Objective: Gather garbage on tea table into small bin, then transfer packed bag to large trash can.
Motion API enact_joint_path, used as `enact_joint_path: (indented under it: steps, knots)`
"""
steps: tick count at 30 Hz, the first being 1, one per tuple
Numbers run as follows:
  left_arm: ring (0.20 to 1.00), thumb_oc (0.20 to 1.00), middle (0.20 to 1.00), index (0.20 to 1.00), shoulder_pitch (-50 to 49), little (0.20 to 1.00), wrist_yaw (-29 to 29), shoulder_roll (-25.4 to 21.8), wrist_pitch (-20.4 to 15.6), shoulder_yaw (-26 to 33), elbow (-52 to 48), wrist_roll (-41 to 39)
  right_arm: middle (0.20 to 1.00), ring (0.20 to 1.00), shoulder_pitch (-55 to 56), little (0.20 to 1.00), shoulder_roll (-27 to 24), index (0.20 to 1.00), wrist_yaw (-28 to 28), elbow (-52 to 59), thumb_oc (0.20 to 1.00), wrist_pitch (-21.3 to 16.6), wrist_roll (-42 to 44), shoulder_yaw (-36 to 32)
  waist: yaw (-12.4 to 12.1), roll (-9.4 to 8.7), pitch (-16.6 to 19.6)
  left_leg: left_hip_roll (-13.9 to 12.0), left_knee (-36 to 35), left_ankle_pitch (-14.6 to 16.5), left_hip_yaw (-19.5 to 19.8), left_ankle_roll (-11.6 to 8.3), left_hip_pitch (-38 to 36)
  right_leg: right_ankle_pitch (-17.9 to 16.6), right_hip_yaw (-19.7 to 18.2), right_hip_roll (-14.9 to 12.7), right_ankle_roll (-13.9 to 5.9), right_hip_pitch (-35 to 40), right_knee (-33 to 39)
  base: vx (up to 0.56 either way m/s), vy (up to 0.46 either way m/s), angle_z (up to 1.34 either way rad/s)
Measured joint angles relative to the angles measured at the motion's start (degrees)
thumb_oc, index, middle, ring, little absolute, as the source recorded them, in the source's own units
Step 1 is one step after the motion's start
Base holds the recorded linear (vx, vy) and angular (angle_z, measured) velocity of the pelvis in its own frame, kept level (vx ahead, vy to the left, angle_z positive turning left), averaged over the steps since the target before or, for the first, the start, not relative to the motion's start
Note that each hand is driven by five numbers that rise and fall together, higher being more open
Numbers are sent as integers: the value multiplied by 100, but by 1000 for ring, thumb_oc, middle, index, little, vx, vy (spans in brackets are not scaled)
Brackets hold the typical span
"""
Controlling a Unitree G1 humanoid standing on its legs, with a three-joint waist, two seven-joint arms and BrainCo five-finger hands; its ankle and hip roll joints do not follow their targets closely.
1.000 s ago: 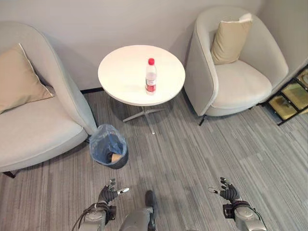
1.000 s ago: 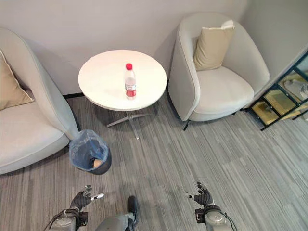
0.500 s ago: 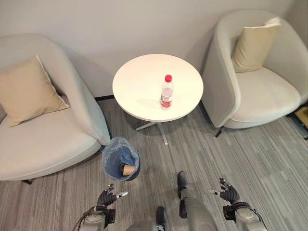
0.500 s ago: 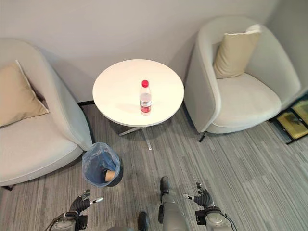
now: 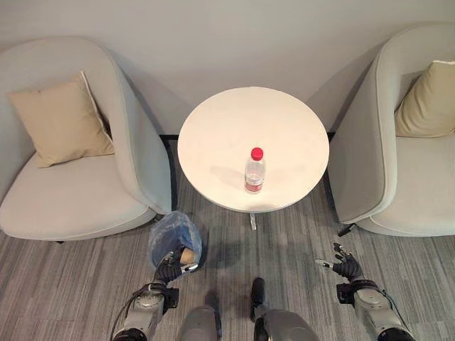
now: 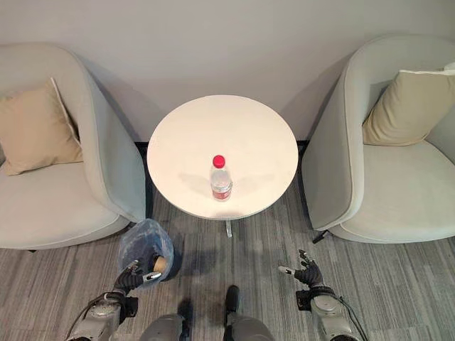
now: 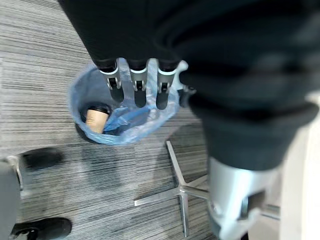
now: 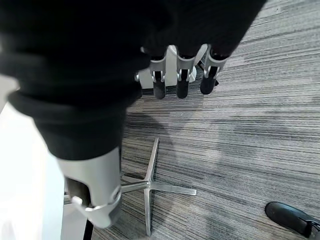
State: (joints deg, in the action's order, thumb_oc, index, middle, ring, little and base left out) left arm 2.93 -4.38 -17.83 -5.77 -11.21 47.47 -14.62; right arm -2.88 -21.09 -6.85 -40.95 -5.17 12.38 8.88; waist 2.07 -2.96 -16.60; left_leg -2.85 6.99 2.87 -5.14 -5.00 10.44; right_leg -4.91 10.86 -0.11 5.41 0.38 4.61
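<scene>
Round white table (image 5: pixel 253 142) mid-scene against the far wall, on a metal cross-shaped foot (image 8: pixel 150 187) over grey striped carpet (image 5: pixel 71 284)

One clear bottle (image 5: pixel 254 170) with a red cap and red label, upright on the near part of the tabletop, a little right of centre

Small bin (image 5: pixel 175 245) on the floor at the table's near-left, lined with a blue bag (image 7: pixel 150 120), just beside the front corner of the left armchair (image 5: pixel 71 192); a brown paper cup (image 7: pixel 95 118) with a dark lid lying inside, tilted against the wall

Second armchair (image 5: pixel 405 170) on the right of the table; a tan cushion (image 5: pixel 60 121) on the left seat, another cushion (image 5: pixel 426 103) on the right one

Left hand (image 5: pixel 168 269) low at the near left, just over the near rim of the bin, touching nothing — fingers (image 7: pixel 140 85) straight and spread, holding nothing, thumb apart to the side

Right hand (image 5: pixel 346 268) low at the near right, above bare carpet near the right armchair's front leg, well apart from the bottle — fingers (image 8: pixel 182 80) straight and relaxed, empty

Both hands well short of the tabletop, bottle untouched
</scene>
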Motion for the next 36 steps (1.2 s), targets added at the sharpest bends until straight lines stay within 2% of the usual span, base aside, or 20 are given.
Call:
enact_joint_path:
  steps: [2, 5, 6, 7, 9, 11, 13, 14, 15, 17, 19, 20, 24, 29, 36]
  knots:
    - [1000, 1000, 1000, 1000, -92, 1000, -2, -1, 9, 19, -13, 3, 1000, 1000, 96, 1000, -221, 1000, 3, 482, 1000, 19, -24, 164, 11, 72, -8, -1, -131, -357, -21, 58, 9, 105, -85, 20, -147, 248, -1, 183, 204, -32]
    - [1000, 1000, 1000, 1000, -385, 1000, 5, 15, 22, 53, -4, 9, 1000, 1000, 190, 1000, -443, 1000, 7, 1254, 1000, 18, -281, 151, 49, 234, 61, 11, -468, -491, -23, 250, -502, 246, -339, 40, -357, 454, -45, 145, 204, -47]
    - [1000, 1000, 1000, 1000, -482, 1000, 10, 17, 22, 52, 6, 21, 1000, 1000, 254, 1000, -564, 1000, 11, 1550, 1000, 19, -384, 137, 86, 340, 120, 4, -667, -652, -15, 400, -727, 323, -444, 78, -450, 472, -103, 74, 119, -30]
    - [1000, 1000, 1000, 1000, -482, 1000, 4, -39, 24, 67, 11, 84, 1000, 1000, 304, 1000, -578, 1000, 11, 1691, 1000, -38, -477, 100, 101, 304, 135, 108, -717, -728, -53, 489, -784, 457, -472, -42, -582, 401, -331, 118, 189, -12]
    - [1000, 1000, 1000, 1000, -487, 1000, 12, -138, 18, 137, -13, 223, 1000, 1000, 315, 1000, -579, 1000, 40, 1796, 1000, -41, -586, 74, 65, 194, 199, 309, -793, -662, -83, 578, -863, 669, -499, -264, -757, 306, -625, 81, 144, 1]
    - [1000, 1000, 1000, 1000, -529, 1000, 3, -295, 19, 313, -8, 227, 1000, 1000, 161, 1000, -577, 1000, 107, 2463, 1000, -127, -800, 52, 3, 160, 222, 465, -842, -644, -227, 608, -864, 830, -660, -462, -893, 85, -911, 73, 83, -21]
    - [1000, 1000, 1000, 1000, -561, 1000, 1, -361, 11, 470, -11, 227, 1000, 1000, -159, 1000, -603, 1000, 176, 2700, 1000, -176, -1024, 170, -149, 140, 273, 529, -842, -640, -288, 608, -869, 802, -711, -527, -990, 51, -900, 86, 57, -15]
    - [1000, 1000, 1000, 1000, -641, 1000, 14, -319, 10, 457, -14, 228, 1000, 1000, -258, 1000, -644, 1000, 228, 2726, 1000, -178, -1082, 231, -201, 174, 308, 524, -847, -638, -301, 607, -869, 788, -735, -516, -987, 72, -886, 77, 23, -13]
    - [1000, 1000, 1000, 1000, -850, 1000, 74, -171, 1, 435, -15, 231, 1000, 1000, -488, 1000, -1082, 1000, 276, 2931, 1000, -174, -1251, 662, -239, 292, 420, 518, -849, -632, -311, 600, -862, 666, -746, -504, -993, 158, -682, 70, 0, -10]
    - [1000, 1000, 1000, 1000, -999, 1000, 126, -97, -4, 334, -9, 234, 1000, 1000, -696, 1000, -1223, 1000, 334, 2978, 1000, -224, -1271, 884, -292, 331, 549, 501, -852, -636, -297, 606, -847, 582, -732, -475, -977, 236, -514, 39, -9, 2]
    - [1000, 1000, 1000, 1000, -1066, 1000, 198, -82, -10, 211, 3, 239, 1000, 1000, -860, 1000, -1058, 1000, 346, 2523, 1000, -213, -1371, 1022, -313, 315, 664, 477, -867, -620, -231, 582, -835, 570, -670, -438, -968, 238, -451, 37, -7, 19]
    - [1000, 1000, 1000, 1000, -1085, 1000, 207, -71, -16, 222, -11, 241, 1000, 1000, -820, 1000, -1019, 1000, 359, 2417, 1000, -205, -1380, 1033, -408, 333, 681, 473, -883, -623, -175, 585, -830, 587, -618, -428, -943, 259, -478, 43, -13, 18]
    - [1000, 1000, 1000, 1000, -1342, 1000, 209, -74, -18, 229, -6, 240, 1000, 1000, -829, 1000, -944, 1000, 363, 2075, 1000, -176, -1404, 1067, -464, 380, 724, 473, -935, -735, -119, 685, -830, 555, -558, -406, -925, 313, -401, 18, -4, 11]
    - [1000, 1000, 1000, 1000, -1355, 1000, 212, -92, -20, 231, -1, 238, 1000, 1000, -929, 1000, -760, 1000, 264, 1542, 1000, -99, -1336, 1041, -522, 391, 728, 496, -938, -792, 134, 661, -733, 538, -307, -392, -914, 354, -315, 9, 3, 24]
    - [1000, 1000, 1000, 1000, -1358, 1000, 218, -139, -29, 229, -7, 229, 1000, 1000, -1284, 1000, -566, 1000, 108, 1023, 1000, -28, -1107, 1066, -694, 458, 682, 494, -927, -870, 306, 622, -529, 541, -144, -356, -915, 252, -250, -34, -3, 12]
